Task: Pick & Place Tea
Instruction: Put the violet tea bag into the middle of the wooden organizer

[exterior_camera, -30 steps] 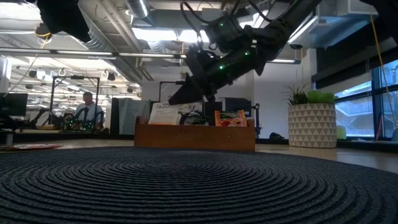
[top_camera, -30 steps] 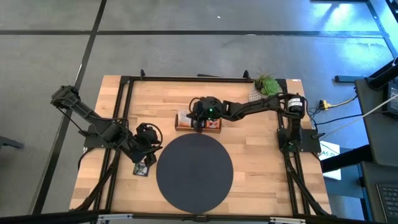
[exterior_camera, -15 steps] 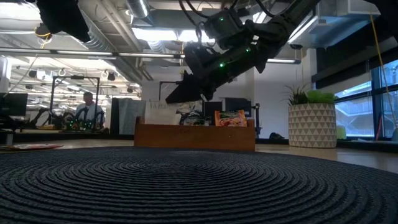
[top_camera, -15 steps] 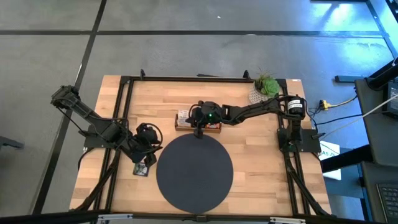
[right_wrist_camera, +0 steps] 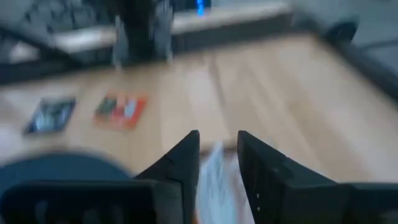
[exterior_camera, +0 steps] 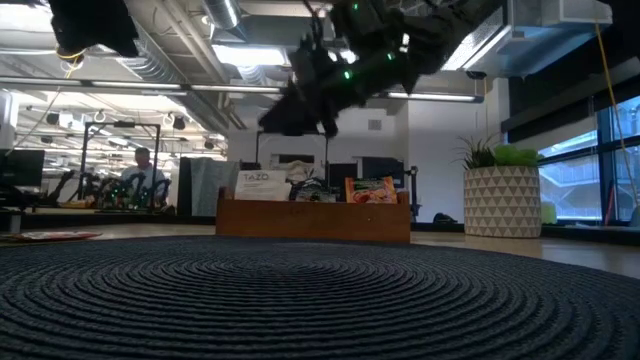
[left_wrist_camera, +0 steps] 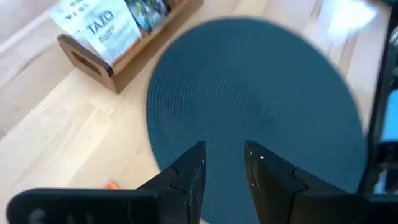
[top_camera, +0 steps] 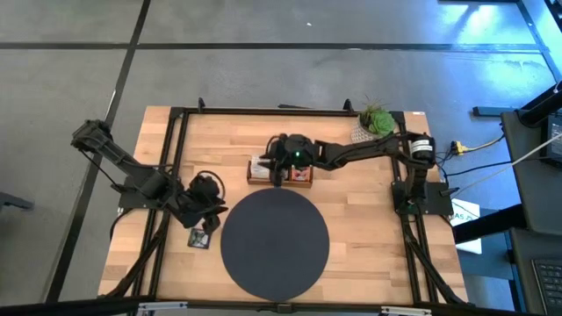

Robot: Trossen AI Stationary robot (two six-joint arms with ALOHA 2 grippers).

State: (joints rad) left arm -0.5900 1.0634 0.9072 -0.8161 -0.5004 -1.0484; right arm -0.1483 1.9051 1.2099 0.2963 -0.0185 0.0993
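The right tool (top_camera: 279,167) is hanging above the wooden tray (top_camera: 260,179) at the far middle of the tabletop (top_camera: 369,211), raised clear of it in the low view. In its own wrist view its two fingers (right_wrist_camera: 180,163) are standing slightly apart, with a pale blurred sachet showing in the gap between them; whether the fingers are pinching it or it is lying below them cannot be told.

The tray is holding upright tea sachets: a white one (exterior_camera: 258,185) at one end, darker ones in the middle, and an orange-red one (exterior_camera: 371,190) toward the end nearer the potted plant (top_camera: 376,120). The tray is sitting just beyond the far edge of the dark round mat (top_camera: 274,243).

The left tool (top_camera: 207,211) is hanging over the tabletop just beside the mat's left edge, its fingers (left_wrist_camera: 189,176) spread a little with nothing between them. Two more sachets are lying flat on the tabletop near it: a dark one (right_wrist_camera: 51,114) and an orange one (right_wrist_camera: 120,109), side by side, apart from each other and off the mat.

A person (exterior_camera: 139,172) is sitting far back in the room.
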